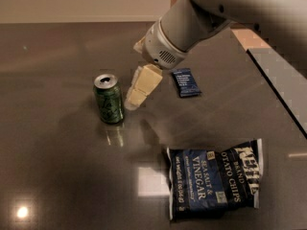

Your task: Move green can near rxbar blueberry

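Tool (135,99) just beside can (109,98), on its rxbar side.
Can upright on worktop (57,166); rxbar (186,82) lies flat beyond the tool, apart from can. Chip bag (216,178) nearer camera. Tool open.

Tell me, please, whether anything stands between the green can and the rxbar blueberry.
Only the gripper itself, close beside the green can on the side toward the rxbar blueberry. The chip bag lies nearer the camera, off that line.
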You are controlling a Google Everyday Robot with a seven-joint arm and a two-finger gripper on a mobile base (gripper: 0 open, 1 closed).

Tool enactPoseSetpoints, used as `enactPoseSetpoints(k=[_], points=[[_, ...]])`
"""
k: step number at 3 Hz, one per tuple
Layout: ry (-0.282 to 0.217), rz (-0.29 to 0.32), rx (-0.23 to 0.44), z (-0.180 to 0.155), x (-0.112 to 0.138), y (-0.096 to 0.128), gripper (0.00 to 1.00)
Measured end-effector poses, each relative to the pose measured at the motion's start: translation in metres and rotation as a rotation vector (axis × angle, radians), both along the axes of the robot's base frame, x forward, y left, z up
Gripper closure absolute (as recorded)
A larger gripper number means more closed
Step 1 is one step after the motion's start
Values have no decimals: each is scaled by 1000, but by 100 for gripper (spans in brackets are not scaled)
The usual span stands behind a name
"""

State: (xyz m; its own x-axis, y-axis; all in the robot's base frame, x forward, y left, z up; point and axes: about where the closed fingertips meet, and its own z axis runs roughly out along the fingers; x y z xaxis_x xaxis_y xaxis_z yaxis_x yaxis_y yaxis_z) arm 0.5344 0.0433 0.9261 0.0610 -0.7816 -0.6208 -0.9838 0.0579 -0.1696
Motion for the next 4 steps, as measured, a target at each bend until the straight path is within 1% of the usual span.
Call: enactPoseSetpoints(k=[1, 2, 3, 4], points=[[9, 44, 20, -13, 3, 28, 0], [19, 60, 23, -20, 3, 37, 0], [32, 86, 25, -22, -3, 46, 2], [55, 123, 28, -24, -11, 58, 25]])
